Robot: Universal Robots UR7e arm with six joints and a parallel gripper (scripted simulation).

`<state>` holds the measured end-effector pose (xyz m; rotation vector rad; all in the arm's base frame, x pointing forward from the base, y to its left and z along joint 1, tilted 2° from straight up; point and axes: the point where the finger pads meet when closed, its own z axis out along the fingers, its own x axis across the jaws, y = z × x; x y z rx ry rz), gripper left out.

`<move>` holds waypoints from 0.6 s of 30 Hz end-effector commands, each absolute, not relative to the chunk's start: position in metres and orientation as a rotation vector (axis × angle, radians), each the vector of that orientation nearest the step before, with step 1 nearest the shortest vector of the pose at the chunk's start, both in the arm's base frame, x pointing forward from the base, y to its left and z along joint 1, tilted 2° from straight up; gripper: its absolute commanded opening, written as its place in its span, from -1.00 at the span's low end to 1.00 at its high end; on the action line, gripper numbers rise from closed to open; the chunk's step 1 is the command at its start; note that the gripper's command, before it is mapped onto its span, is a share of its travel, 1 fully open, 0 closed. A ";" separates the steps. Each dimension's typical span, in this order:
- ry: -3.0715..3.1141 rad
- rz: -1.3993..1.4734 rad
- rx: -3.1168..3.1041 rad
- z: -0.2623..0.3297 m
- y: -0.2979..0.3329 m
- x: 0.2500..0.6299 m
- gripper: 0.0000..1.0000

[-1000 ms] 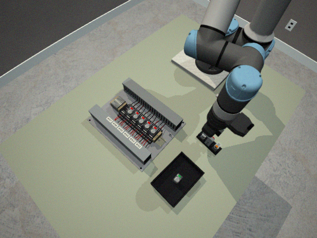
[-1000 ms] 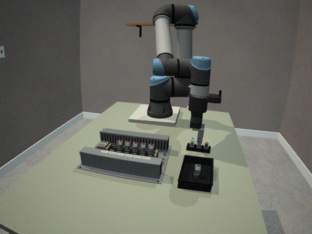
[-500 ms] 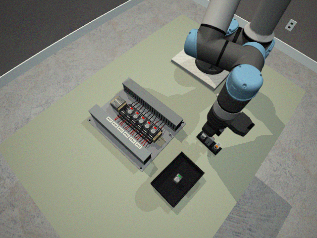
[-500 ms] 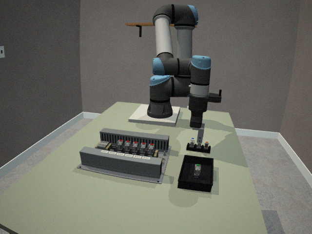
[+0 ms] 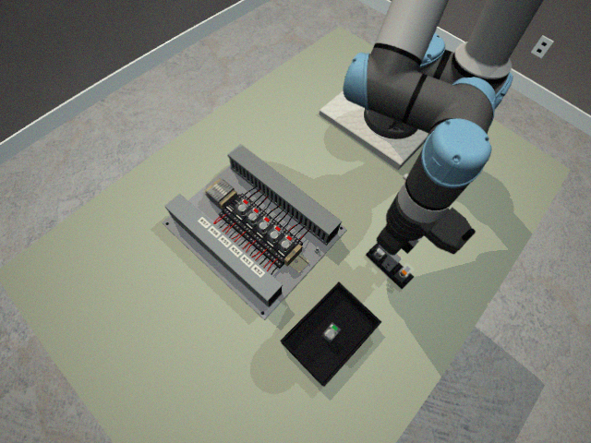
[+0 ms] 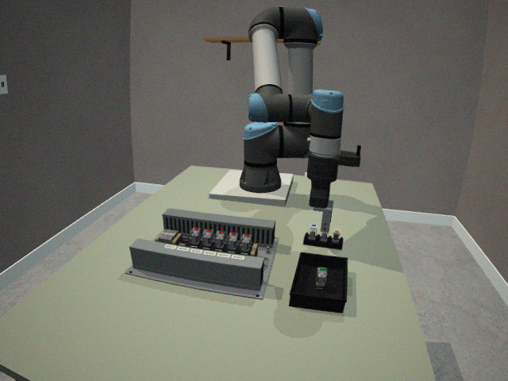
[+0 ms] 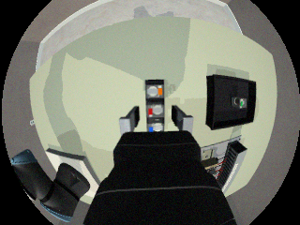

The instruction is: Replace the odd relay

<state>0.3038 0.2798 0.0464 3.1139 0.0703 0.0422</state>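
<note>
Gripper: the gripper (image 7: pixel 157 116) is wide open and holds nothing. Its fingers point straight down, one on each side of the middle spare.
Spare holder: the black holder (image 6: pixel 311 244) sits right of centre in the exterior view, above the tray. It keeps three spares upright so that each can be gripped by its sides.
Matching spare: the red-button spare (image 7: pixel 157 111) stands in the middle of the holder, between the orange-button spare (image 5: pixel 404 272) and the blue-button spare (image 6: pixel 313 230). It is probably the target, since red matches the row.
Relay row: five relays (image 5: pixel 263 223), left of centre in the top view, all show red buttons on the same side. That side sets the orientation for the spare.
Empty socket: I cannot tell which one is vacant; it is too small to see.
Pulled relay: the green-button relay (image 5: pixel 331 332) lies in the black tray (image 6: pixel 317 305), low and right of centre in the top view. That part of the task looks done.
Step in hand: the arm appears to be lining up to pick the red spare.
Risk: the neighbouring spares stand close by, so the fingers must stay square to the holder.
</note>
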 end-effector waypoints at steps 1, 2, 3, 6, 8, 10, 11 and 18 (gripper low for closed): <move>0.070 0.044 3.114 0.047 0.280 0.304 1.00; 0.070 0.044 3.114 0.047 0.280 0.304 1.00; 0.070 0.044 3.114 0.045 0.280 0.304 1.00; 0.070 0.044 3.114 0.040 0.280 0.304 1.00; 0.070 0.044 3.114 0.039 0.280 0.304 1.00; 0.070 0.044 3.114 0.039 0.280 0.304 1.00; 0.070 0.044 3.114 0.039 0.280 0.304 1.00; 0.070 0.044 3.114 0.039 0.280 0.304 1.00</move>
